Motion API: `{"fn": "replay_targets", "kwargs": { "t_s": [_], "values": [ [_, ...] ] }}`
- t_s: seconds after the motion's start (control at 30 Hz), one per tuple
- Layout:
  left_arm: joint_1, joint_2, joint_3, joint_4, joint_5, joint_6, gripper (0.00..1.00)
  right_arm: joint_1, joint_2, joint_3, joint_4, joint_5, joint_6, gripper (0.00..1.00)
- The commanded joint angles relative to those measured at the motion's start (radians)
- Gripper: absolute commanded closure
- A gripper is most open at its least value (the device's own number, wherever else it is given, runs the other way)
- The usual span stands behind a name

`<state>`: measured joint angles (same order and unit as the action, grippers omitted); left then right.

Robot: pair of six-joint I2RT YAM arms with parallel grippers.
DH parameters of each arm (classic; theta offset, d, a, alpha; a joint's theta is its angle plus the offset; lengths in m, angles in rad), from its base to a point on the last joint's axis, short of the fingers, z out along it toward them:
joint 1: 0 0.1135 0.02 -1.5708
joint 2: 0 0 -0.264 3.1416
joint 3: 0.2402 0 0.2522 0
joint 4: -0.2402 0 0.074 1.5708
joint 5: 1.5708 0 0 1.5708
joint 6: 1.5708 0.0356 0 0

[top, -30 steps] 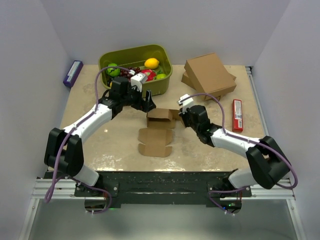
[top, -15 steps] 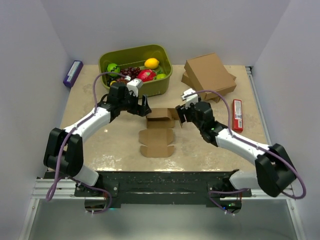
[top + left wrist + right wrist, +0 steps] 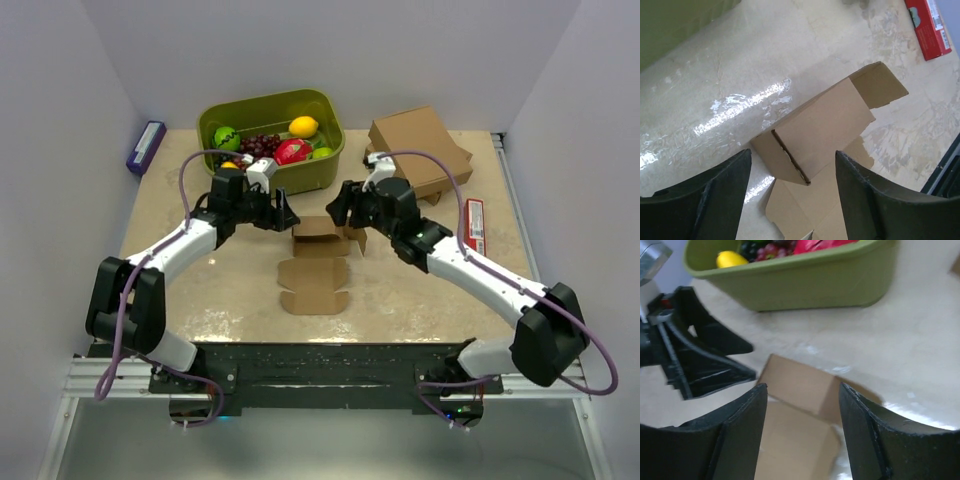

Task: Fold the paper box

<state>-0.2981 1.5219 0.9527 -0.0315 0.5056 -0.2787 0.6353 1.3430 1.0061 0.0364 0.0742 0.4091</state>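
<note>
The paper box point(image 3: 316, 264) lies mid-table as a brown die-cut piece, its rear panels raised point(image 3: 320, 230) and its front flaps flat point(image 3: 312, 286). My left gripper point(image 3: 283, 213) is open just left of the raised part. In the left wrist view the paper box point(image 3: 820, 127) shows beyond the left gripper point(image 3: 792, 195), untouched. My right gripper point(image 3: 345, 203) is open over the raised part's back right corner. The right wrist view has the paper box point(image 3: 800, 390) below the right gripper point(image 3: 802, 427), with nothing pinched, and the left gripper point(image 3: 700, 355) opposite.
A green bin point(image 3: 325, 165) of fruit stands just behind both grippers. Stacked brown cardboard boxes point(image 3: 420, 150) sit at the back right. A red packet point(image 3: 474, 230) lies to the right, also red packet point(image 3: 927, 27). A purple box point(image 3: 146, 147) leans at the far left wall.
My right gripper has opened and swung left and back, from the box's right flap to above its rear corner. The left gripper has drawn slightly left and its jaws have narrowed a little.
</note>
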Motion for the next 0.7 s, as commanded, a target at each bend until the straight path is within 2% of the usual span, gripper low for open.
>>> {"fn": "replay_targets", "kwargs": {
  "t_s": [0.0,0.23,0.37,0.67],
  "values": [
    [0.010,0.003,-0.014,0.084,0.062,-0.048,0.32,0.018,0.060,0.028,-0.056,-0.102,0.263,0.37],
    [0.011,0.035,-0.009,0.074,0.071,-0.050,0.40,0.017,0.130,0.011,-0.044,-0.111,0.332,0.36],
    [0.010,0.053,-0.005,0.067,0.071,-0.045,0.40,-0.008,0.150,-0.006,-0.041,-0.109,0.347,0.37],
    [0.010,0.089,0.006,0.053,0.083,-0.040,0.48,-0.046,0.208,-0.047,0.065,-0.180,0.370,0.40]
  ]
}}
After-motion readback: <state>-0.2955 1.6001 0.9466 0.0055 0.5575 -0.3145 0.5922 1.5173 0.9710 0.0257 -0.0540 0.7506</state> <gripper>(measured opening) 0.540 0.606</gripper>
